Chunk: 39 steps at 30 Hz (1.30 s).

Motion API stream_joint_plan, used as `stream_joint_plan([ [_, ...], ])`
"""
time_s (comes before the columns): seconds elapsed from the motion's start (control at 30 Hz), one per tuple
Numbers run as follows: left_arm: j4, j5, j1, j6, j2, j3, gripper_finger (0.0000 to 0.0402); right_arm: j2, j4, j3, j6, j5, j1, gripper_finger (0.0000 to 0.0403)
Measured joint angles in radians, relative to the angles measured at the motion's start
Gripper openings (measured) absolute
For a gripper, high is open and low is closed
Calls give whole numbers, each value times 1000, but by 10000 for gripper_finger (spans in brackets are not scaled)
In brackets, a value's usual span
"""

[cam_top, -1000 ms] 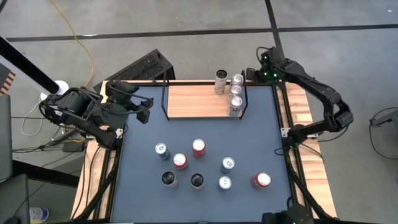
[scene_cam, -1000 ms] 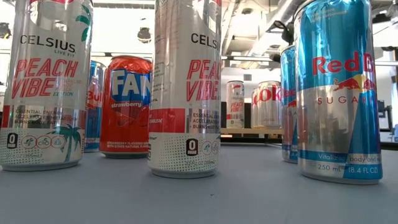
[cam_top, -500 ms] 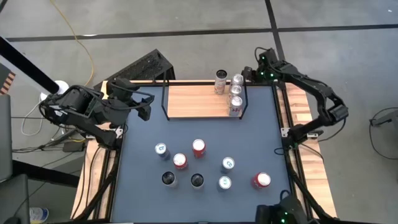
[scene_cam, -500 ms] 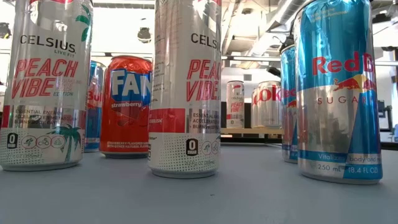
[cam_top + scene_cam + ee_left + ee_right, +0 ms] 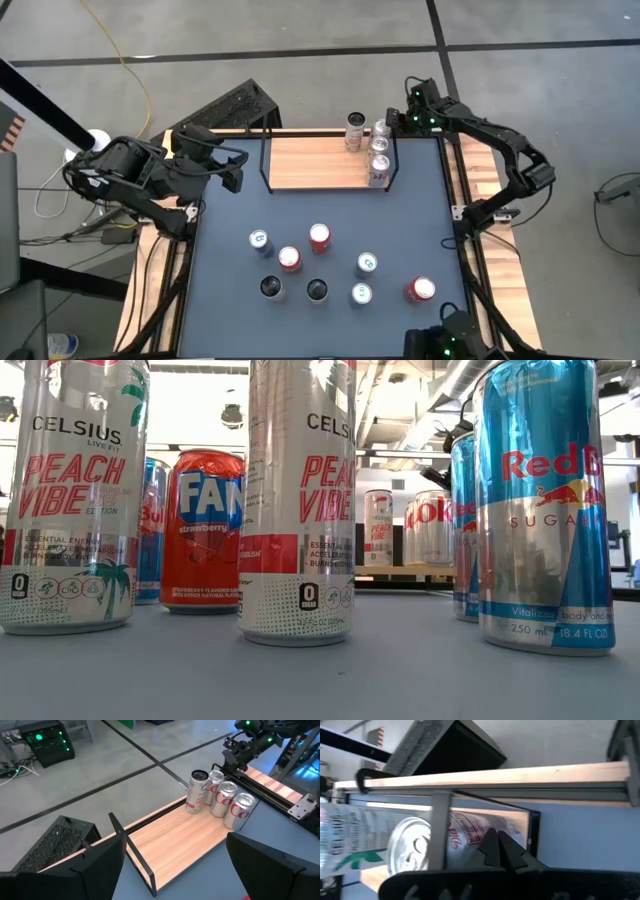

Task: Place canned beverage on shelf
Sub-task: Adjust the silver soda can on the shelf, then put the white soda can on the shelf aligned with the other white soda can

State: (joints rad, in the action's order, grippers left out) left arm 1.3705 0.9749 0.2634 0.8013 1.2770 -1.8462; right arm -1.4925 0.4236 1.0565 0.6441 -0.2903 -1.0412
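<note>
Nearest you, toward six o'clock on the tabletop (image 5: 230, 290), eight cans (image 5: 319, 237) stand upright in a loose cluster, apart from one another, likely so fingers can slip around each. None is held. At about nine o'clock the left end effector (image 5: 232, 172) hovers over the tabletop's edge with its fingers spread wide and empty, facing the shelf (image 5: 310, 162). At twelve o'clock the shelf carries four cans (image 5: 378, 168) packed against its right wire end, leaving bare board to the left for more. Just beyond that end, the right end effector (image 5: 392, 121) sits pinched closed, holding nothing, beside the farthest cans.
</note>
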Motion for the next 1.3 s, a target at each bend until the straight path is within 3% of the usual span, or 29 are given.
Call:
stream_joint_plan([
  [0.17,0,0,0,0,0,0,332,0,-6,0,-24,-38,0,0],
  [0.63,0,-21,0,-8,0,0,332,36,40,0,-8,33,-2,0],
  [0.77,0,-22,0,-11,0,0,332,123,133,35,-26,89,-21,0],
  [0.93,0,-24,0,-11,0,0,332,274,240,101,-107,84,-41,0],
  [1.3,0,-21,0,29,0,0,332,627,520,187,-208,-133,104,0],
])
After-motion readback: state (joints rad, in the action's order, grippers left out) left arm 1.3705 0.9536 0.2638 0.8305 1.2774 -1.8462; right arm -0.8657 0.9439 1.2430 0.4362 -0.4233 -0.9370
